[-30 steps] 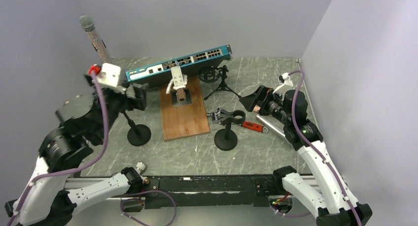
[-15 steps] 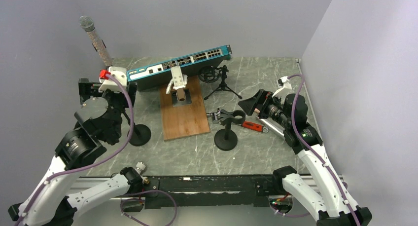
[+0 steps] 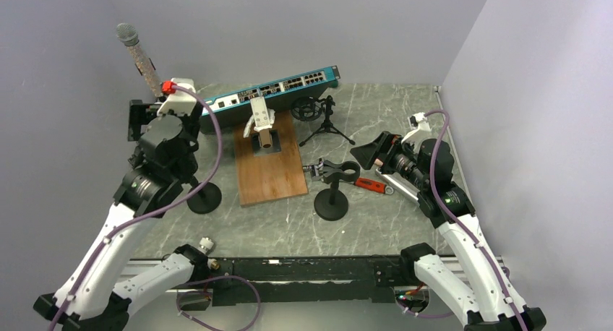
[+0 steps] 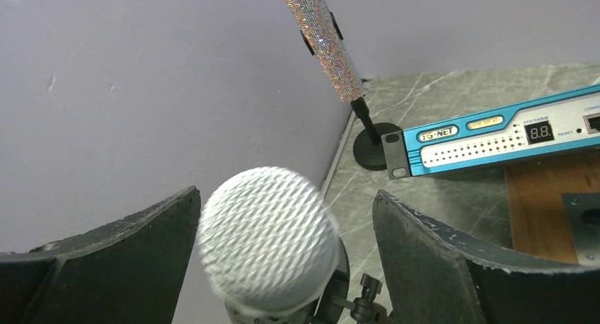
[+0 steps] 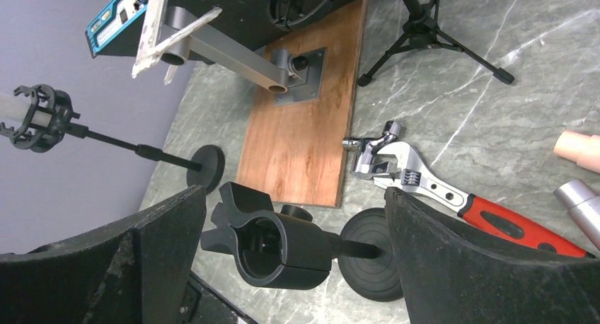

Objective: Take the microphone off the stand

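A green marble table (image 3: 405, 129) is seen, with a blue network switch (image 3: 267, 92) propped along its back and a wooden board (image 3: 271, 172) laid in front of that. The left gripper (image 4: 286, 211) is held high over the table's left side, its fingers spread wide on either side of the white mesh head of the microphone (image 4: 265, 243). A gap is visible on each side, so nothing is gripped yet. The right gripper (image 5: 290, 204) is likewise spread and empty, held above an empty clip stand (image 3: 332, 194) and a red-handled wrench (image 5: 453, 197). The microphone is seated in the clip of the stand (image 3: 204, 199), whose round base is set beside the board's left edge. The approach is judged nearly done; next, the fingers would need to be closed firmly on the microphone and it drawn out along the clip's axis, the light stand being liable to be tipped
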### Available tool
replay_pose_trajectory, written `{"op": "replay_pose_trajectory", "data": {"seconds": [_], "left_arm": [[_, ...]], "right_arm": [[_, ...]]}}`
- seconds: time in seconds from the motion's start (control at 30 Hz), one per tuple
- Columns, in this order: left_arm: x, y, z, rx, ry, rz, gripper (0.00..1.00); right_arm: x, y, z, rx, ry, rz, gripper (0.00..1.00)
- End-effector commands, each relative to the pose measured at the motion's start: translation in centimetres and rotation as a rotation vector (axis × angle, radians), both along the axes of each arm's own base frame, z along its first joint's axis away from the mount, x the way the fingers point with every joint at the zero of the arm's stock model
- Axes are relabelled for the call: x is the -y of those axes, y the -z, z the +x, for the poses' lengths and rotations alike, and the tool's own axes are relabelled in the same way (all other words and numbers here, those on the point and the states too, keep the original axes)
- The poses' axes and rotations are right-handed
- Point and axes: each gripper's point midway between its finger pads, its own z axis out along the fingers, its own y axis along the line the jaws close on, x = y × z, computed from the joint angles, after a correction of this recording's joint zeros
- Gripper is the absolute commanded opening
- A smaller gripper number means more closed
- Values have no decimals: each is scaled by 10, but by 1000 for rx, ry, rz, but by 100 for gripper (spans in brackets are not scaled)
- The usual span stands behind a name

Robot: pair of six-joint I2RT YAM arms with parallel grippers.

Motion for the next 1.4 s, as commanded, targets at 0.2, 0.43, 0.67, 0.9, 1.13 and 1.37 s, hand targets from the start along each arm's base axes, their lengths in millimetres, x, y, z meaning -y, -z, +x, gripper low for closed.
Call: {"op": "replay_pose_trajectory", "data": {"seconds": [0.2,0.43,0.67,0.9,1.13,1.37], "left_arm": [[-11,-2,3,14,-93,0,66],[-10,-21,1,37,-64,-9,29],[-13,-61,-4,134,-59,-39,5],[8,-110,-21,243,158,-251,0],[111,-136,-63,232,821,-560,0],[183,-114,-82,53,1155,-763,0]], "right_arm": [[3,-14,2,54,15,3,98],[1,-11,5,45,14,3,99],[0,-7,8,38,13,2,99],[0,-2,11,27,14,-7,99],[-2,-8,11,50,-1,-10,99],[-26,-76,1,204,-145,79,99]]}}
